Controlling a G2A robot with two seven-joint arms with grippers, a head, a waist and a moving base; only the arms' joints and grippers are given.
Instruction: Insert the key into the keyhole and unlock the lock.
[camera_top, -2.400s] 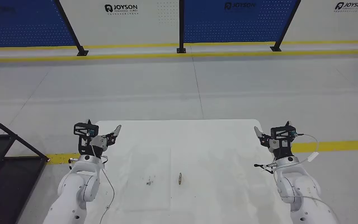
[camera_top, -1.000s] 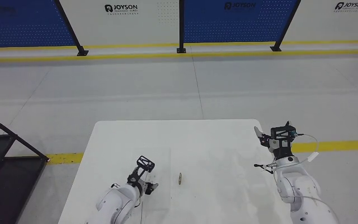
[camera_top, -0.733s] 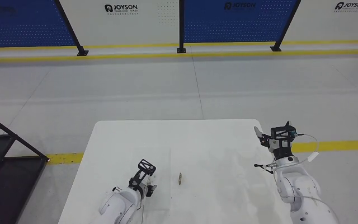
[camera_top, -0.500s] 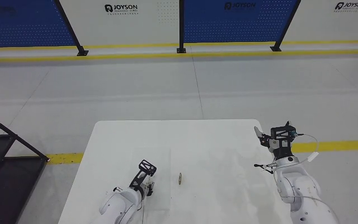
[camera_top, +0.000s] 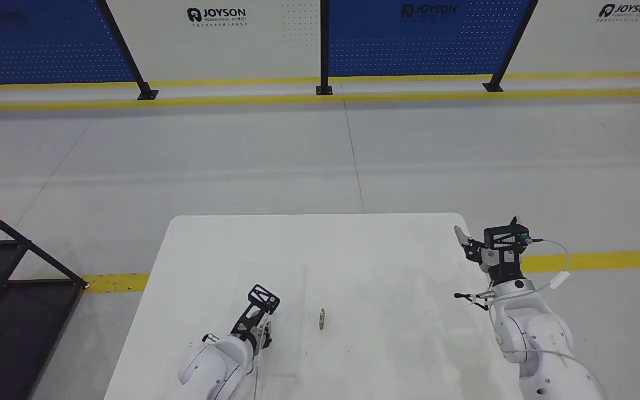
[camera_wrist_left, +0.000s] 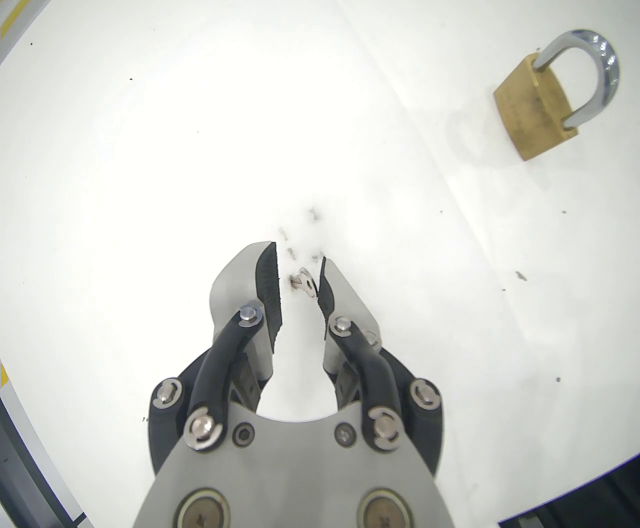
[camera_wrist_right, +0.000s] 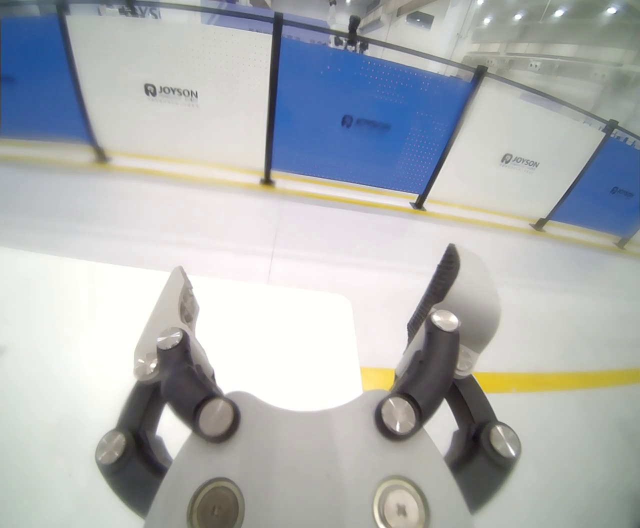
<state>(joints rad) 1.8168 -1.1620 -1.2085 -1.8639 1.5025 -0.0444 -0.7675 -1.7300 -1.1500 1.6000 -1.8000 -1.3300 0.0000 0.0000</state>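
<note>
Top overhead; L wrist near key

The key lies on the bench, toward its front left, in the gap between my left jaws, which stand on either side of it. The padlock lies on the bench to the key's right, near it but apart. My right jaws hang at the bench's right edge, farther back, well apart from both.

Top camera: I am holding my left gripper low over the near-left part of the white table, with the arm slanting in from the near edge. The lock is lying just to its right, not touching it. My right gripper is hanging at the table's right edge, well apart from both.
</note>
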